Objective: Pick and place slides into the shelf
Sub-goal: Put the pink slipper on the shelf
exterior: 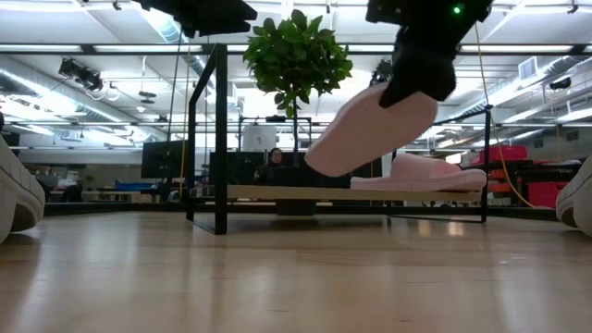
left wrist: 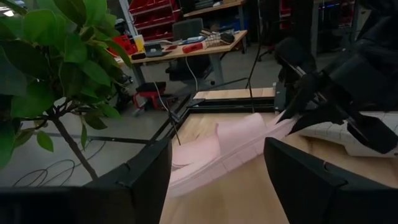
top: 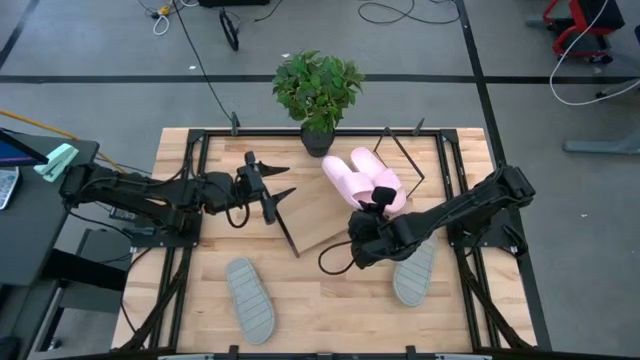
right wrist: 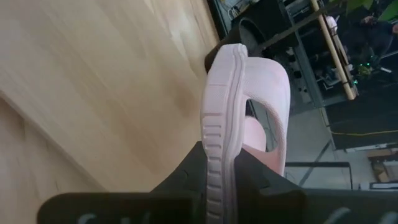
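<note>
My right gripper [top: 372, 207] is shut on a pale pink slide [top: 345, 180] over the slanted light-wood shelf [top: 318, 225]. The low view shows this slide [exterior: 370, 129] tilted, its low end close over the board. The other pink slide [top: 388, 178] rests sole-down on the shelf's right part and also shows in the low view [exterior: 425, 173]. Two grey slides [top: 250, 298] [top: 415, 272] lie on the table near its front edge. My left gripper [top: 278, 183] is open and empty, just left of the shelf. My right gripper pinches the pink slide's sole [right wrist: 217, 168] between its two fingers, at the end away from the strap [right wrist: 273, 93]. One finger is on the footbed side and one on the underside. That end is up under the gripper and the strap end slants down. I cannot tell whether the low end [exterior: 314, 165] touches the shelf.
A potted plant [top: 318, 85] stands at the table's far edge, just behind the shelf. The shelf's black wire frame [top: 400, 150] rises at its far right, and a black post [exterior: 220, 139] stands at its left. The shelf's left half [top: 305, 225] is bare.
</note>
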Robot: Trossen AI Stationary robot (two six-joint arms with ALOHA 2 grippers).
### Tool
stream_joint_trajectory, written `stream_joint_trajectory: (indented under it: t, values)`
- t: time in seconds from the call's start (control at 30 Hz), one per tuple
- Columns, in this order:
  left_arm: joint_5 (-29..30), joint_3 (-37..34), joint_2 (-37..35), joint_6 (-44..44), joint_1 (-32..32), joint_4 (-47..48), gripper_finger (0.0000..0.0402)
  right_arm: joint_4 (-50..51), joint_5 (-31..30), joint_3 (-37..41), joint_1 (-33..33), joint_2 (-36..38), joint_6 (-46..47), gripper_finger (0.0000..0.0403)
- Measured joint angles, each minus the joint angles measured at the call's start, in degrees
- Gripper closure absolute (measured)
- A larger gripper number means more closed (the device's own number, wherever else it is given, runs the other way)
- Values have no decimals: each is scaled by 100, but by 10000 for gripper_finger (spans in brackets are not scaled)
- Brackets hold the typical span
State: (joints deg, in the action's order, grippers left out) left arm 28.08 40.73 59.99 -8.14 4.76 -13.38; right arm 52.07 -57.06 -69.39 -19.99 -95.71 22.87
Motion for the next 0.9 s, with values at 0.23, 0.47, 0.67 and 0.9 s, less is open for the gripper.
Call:
stream_joint_trajectory:
  t: [0.23, 0.47, 0.67, 0.9]
  values:
    - [-1, 0, 0, 0, -1, 102, 155, -71, 124, 455, 0, 19, 34, 362]
    - [-2, 0, 0, 2, -1, 135, 158, -609, 77, 886, -4, 19, -153, 362]
    - [-3, 0, 0, 4, -1, 135, 164, -865, 232, 976, 0, 19, -257, 363]
    - [-2, 0, 0, 2, -1, 165, 170, -967, 593, 978, 0, 19, -255, 363]
